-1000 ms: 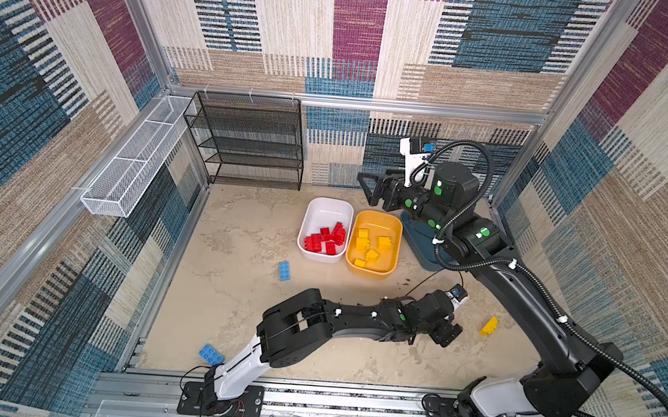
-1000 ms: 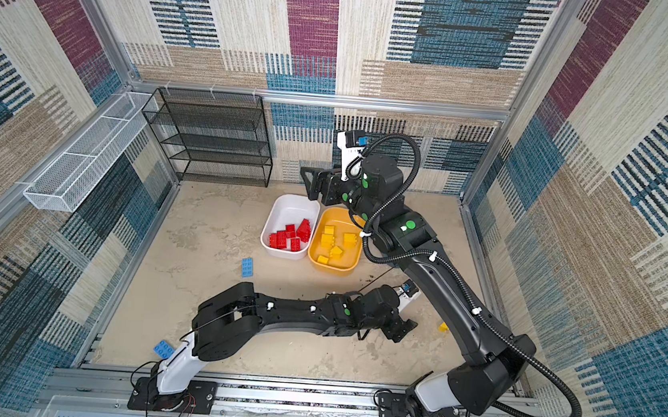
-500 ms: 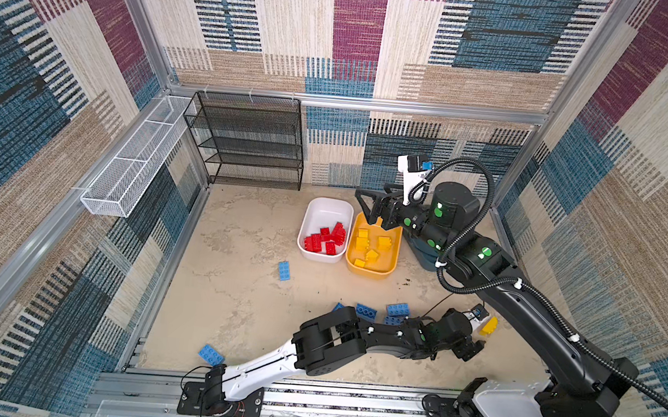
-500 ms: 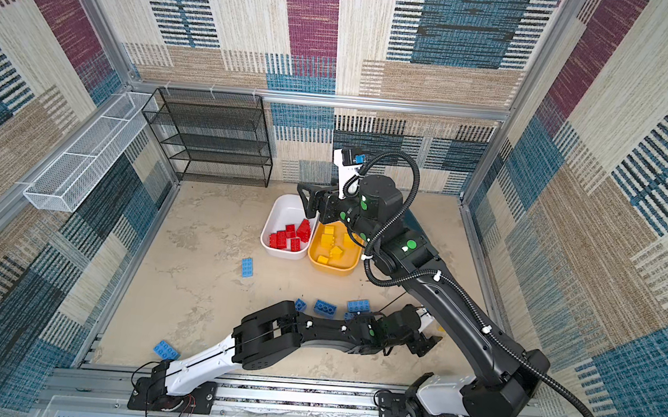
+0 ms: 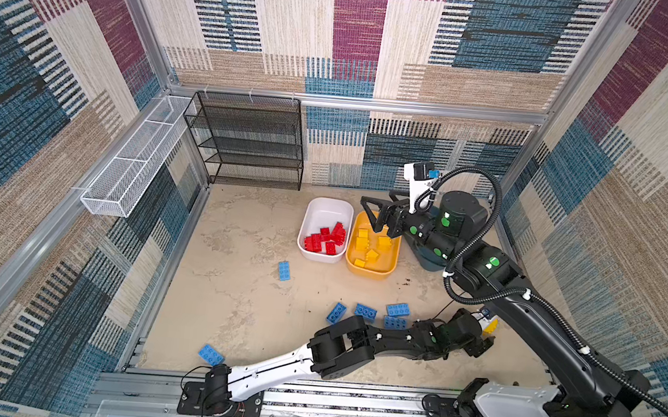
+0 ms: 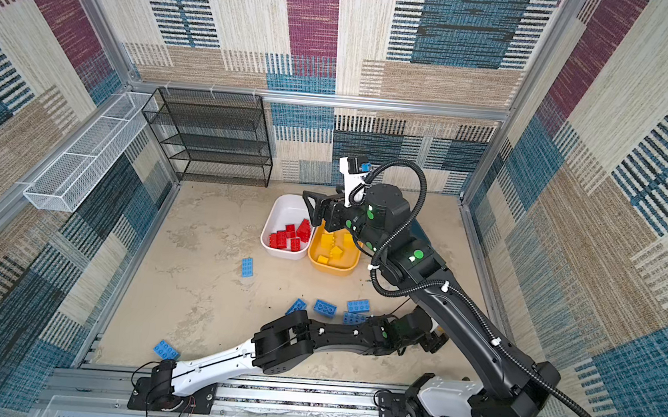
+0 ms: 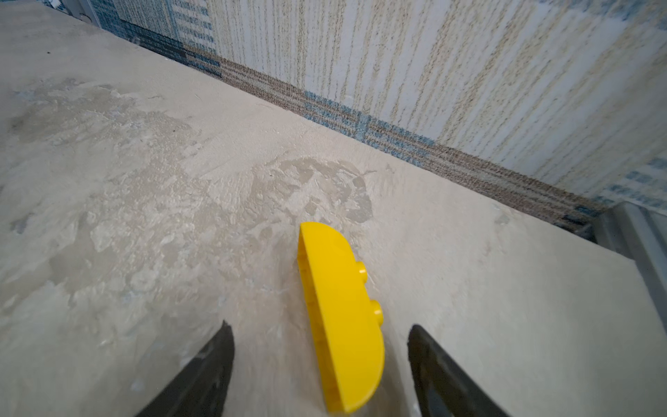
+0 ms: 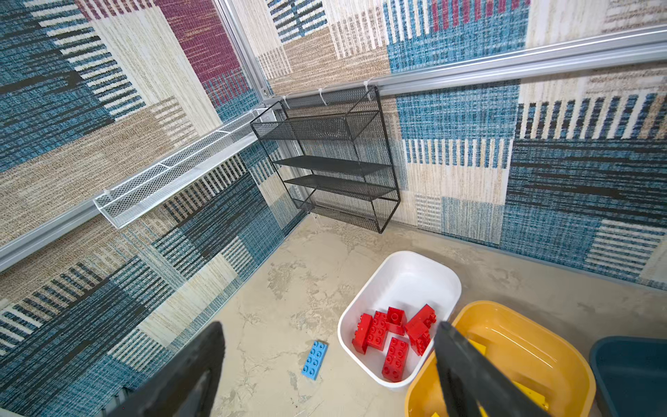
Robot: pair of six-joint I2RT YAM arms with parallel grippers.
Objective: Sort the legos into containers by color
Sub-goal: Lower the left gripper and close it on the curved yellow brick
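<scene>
The left gripper [image 7: 320,326] is released, jaws on both sides of the yellow lego [image 7: 343,317] on the table [image 7: 144,180], not touching it. It seems to rest on a narrow side, so uneven closing may tip it. The right gripper [image 8: 329,326] hangs released above the yellow container [image 8: 505,307].

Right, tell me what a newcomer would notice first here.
Red bricks sit in the white tub and yellow bricks in the yellow tub, side by side at the back. Blue bricks lie scattered in front of them. The left gripper, jaws open, straddles a yellow half-round brick on the right.
</scene>
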